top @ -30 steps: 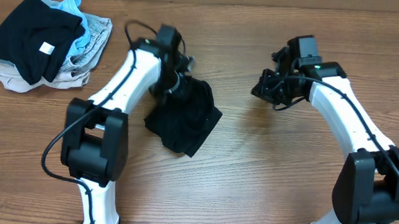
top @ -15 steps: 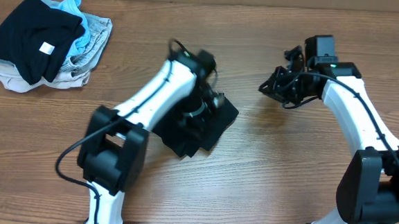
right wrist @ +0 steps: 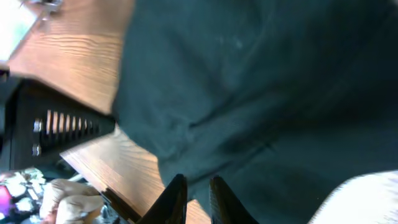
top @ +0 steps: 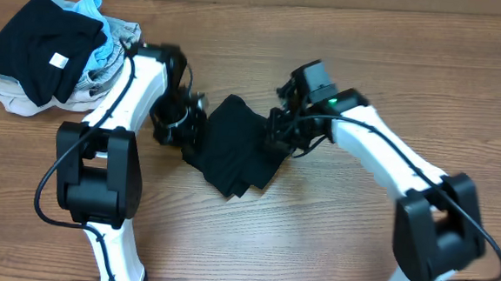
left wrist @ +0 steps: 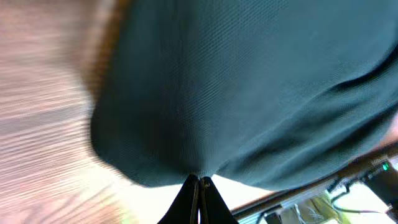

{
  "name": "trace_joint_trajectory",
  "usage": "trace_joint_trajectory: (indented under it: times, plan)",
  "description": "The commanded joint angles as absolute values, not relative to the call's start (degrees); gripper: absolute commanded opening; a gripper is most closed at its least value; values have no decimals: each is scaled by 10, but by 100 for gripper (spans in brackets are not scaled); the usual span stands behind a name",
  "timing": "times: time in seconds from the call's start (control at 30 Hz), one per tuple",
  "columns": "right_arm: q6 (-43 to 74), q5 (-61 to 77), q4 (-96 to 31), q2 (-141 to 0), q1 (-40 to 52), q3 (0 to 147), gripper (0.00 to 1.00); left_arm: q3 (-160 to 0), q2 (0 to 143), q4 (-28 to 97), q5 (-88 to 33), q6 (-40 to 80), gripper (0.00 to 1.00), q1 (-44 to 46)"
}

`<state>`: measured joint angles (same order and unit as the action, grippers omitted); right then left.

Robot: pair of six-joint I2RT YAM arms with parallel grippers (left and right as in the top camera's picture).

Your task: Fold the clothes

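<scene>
The black polo shirt (top: 237, 148) lies bunched in the middle of the table. No collar or logo shows. My left gripper (top: 182, 123) is at its left edge. In the left wrist view its fingers (left wrist: 199, 178) are shut, pinching the rim of the dark cloth (left wrist: 249, 87). My right gripper (top: 277, 133) is at the shirt's right edge. In the right wrist view its fingers (right wrist: 198, 186) stand a narrow gap apart with the edge of the cloth (right wrist: 267, 93) between them.
A pile of other clothes (top: 98, 70) lies at the back left, topped by a smaller black garment (top: 39, 36) with a square white tag. Bare wooden table (top: 332, 233) surrounds the shirt. The table's front edge shows in the right wrist view (right wrist: 93, 168).
My left arm swung right with the shirt, then back left, and now holds its left edge. My right arm came in from the back right to the shirt's right edge.
</scene>
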<state>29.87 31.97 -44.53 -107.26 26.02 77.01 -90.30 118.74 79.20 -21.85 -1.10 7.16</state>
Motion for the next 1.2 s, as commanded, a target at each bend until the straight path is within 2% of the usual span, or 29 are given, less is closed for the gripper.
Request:
trace_joint_trajectory:
  times: [0.0,0.23,0.57,0.6,0.73,0.83,0.93,1.17]
  plan:
    - [379,317,-444,-1127,266,752,16,-847,1178,762,-264,-37,4,71]
    - [379,359,-442,-1168,267,752,15,-755,1178,606,-183,60,4,71]
    - [341,314,-392,-1104,288,755,15,-814,1178,452,-147,78,5,70]
    - [341,308,-385,-1101,288,755,16,-828,1178,455,-154,78,11,70]
    - [345,284,-357,-1106,285,755,18,-889,1178,542,-186,78,68,70]
    - [346,265,-349,-1113,284,754,18,-901,1178,596,-185,72,93,70]
    - [377,254,-349,-1125,284,754,18,-891,1179,627,-184,73,100,70]
    - [442,257,-348,-1174,279,754,17,-824,1179,608,-251,119,100,67]
